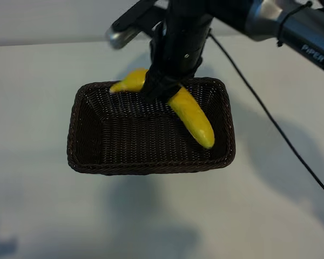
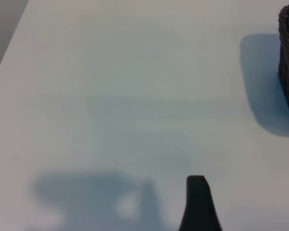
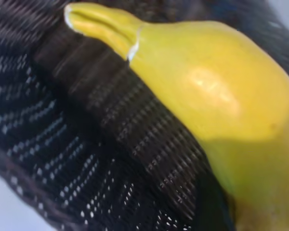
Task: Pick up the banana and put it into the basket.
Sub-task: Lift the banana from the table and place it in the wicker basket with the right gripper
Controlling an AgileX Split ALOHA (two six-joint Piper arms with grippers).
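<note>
Smooth yellow curved banana [image 3: 221, 106] close under right gripper [image 1: 161, 90], clamped mid-length, hanging over far side of dark woven wicker basket [image 1: 86, 162] mid-table; release left. Left gripper [image 2: 197, 202] idle, jaws apart, beside basket

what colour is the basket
Dark brown woven wicker; the basket shows best in the exterior view, under the banana in the right gripper.

The banana [image 1: 191, 114] is gripped mid-length by the right gripper [image 1: 161, 88] above the basket [image 1: 151, 164], one end held over the far rim, the other inside. The basket is set on a white table [image 1: 38, 216].
</note>
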